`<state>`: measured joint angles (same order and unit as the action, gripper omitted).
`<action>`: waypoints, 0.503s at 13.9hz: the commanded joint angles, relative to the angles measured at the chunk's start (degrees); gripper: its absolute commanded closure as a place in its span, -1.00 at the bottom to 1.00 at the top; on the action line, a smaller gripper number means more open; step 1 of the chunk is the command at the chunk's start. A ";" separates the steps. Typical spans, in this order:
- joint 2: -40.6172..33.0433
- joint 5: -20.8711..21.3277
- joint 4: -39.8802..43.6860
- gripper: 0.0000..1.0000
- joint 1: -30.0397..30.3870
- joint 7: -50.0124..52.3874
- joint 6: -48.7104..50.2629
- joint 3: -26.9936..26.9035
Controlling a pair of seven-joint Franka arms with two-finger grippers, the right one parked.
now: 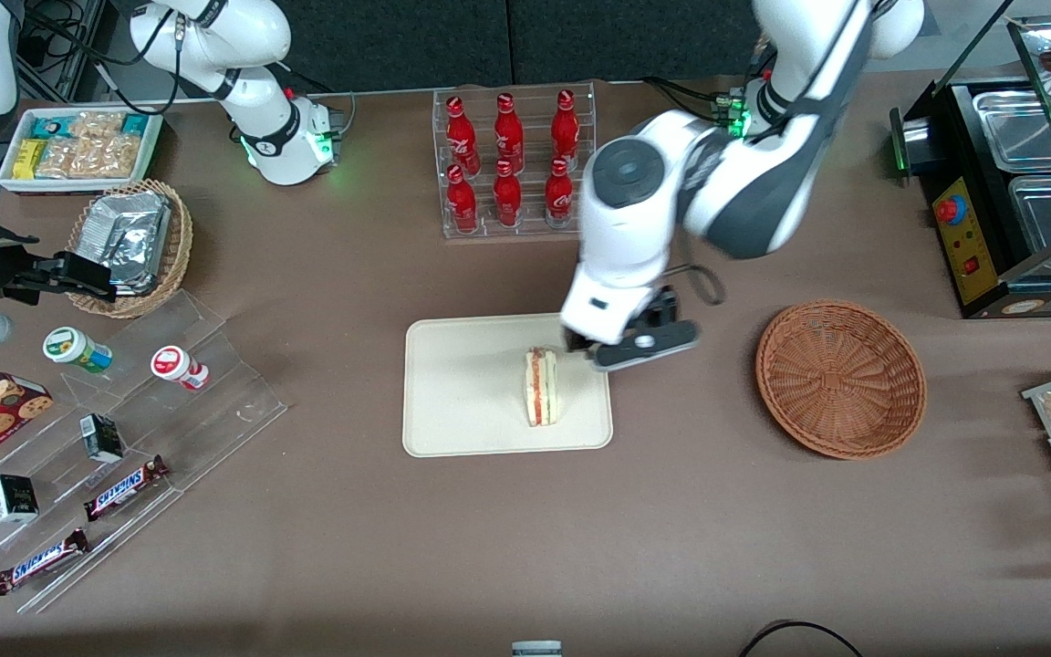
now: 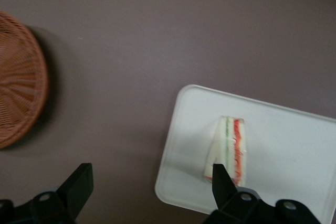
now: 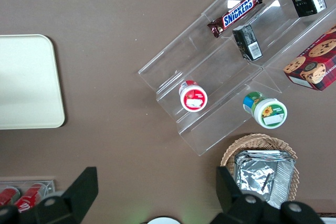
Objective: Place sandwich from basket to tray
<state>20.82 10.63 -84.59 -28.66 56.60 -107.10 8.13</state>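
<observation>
Sandwich [image 1: 541, 386], a small triangular wedge of pale bread with red-orange and green filling, stands on edge on the flat cream rectangular plastic tray [image 1: 462, 401], near the tray's end toward the working arm. Above that same tray edge hangs the left arm's black two-finger gripper [image 1: 639, 345], fingers [image 2: 223, 180] spread wide and holding nothing. Beside the tray sits the round reddish-brown wicker basket [image 1: 840, 378].
</observation>
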 commanded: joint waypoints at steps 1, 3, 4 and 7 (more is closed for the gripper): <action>-5.25 -0.87 -1.28 -0.99 3.78 0.00 3.12 0.39; -7.63 -0.96 -1.36 -0.99 6.41 -0.44 5.40 0.30; -8.68 -1.05 -1.28 -0.99 8.08 -2.70 6.81 0.39; -12.29 -3.68 -1.45 -0.99 12.56 -9.65 11.03 0.30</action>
<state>11.74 8.94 -84.63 -19.31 51.09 -98.30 7.88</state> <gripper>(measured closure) 0.000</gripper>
